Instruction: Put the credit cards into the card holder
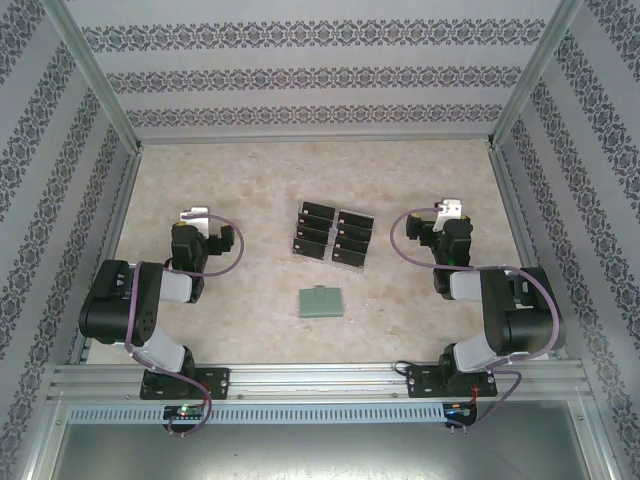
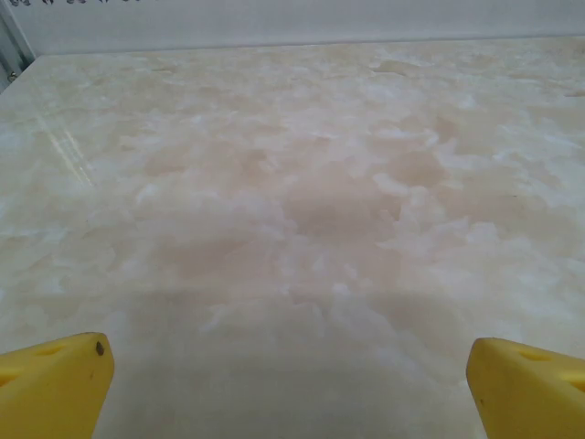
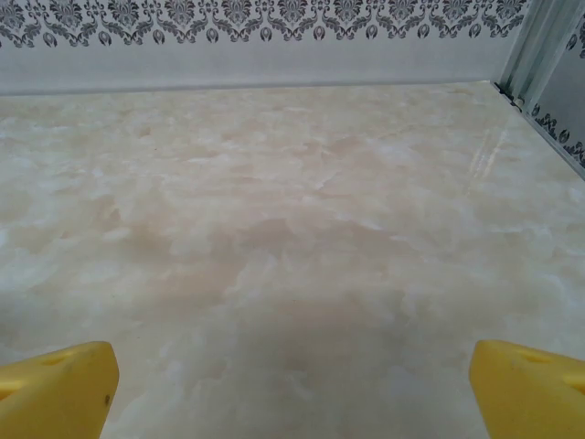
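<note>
Tabletop (image 1: pixel 240 180) — pale marble, patterned walls (image 1: pixel 320 70)

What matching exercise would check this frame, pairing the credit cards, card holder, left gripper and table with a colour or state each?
Things:
1. credit cards
2. card holder
3. left gripper
4. table

Descriptions:
A. marbled beige
B. grey-green, lying flat on its own
C. yellow, open wide
D. black, grouped in two columns side by side

Pairs: 1-D, 2-B, 3-C, 4-A
</note>
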Motion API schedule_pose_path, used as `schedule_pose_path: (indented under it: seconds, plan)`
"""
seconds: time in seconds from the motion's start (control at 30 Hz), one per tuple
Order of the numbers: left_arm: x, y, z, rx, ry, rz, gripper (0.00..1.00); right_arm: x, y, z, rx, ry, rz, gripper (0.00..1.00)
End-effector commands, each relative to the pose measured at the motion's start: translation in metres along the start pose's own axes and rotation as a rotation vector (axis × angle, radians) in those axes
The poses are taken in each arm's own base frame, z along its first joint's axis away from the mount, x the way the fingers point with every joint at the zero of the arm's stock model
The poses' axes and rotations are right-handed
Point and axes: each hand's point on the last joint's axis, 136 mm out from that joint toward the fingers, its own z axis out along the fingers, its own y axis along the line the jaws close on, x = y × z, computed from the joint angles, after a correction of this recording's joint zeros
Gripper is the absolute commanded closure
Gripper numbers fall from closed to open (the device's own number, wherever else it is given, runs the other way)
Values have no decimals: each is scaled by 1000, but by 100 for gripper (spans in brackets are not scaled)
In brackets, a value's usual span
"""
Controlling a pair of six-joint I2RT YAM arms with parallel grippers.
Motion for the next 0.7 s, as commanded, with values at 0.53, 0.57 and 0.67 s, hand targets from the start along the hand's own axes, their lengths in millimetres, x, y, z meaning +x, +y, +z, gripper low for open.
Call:
schedule_pose_path:
  seconds: [0.53, 0.57, 0.67]
  plan:
    - [-7, 13, 1, -68, -22, -18, 0, -2, 4, 0, -29, -6, -13, 2]
    - [-7, 13, 1, -67, -24, -19, 0, -1, 4, 1, -28, -5, -13, 2]
    - [-7, 13, 1, -66, -24, -20, 0, -2, 4, 1, -29, -7, -14, 2]
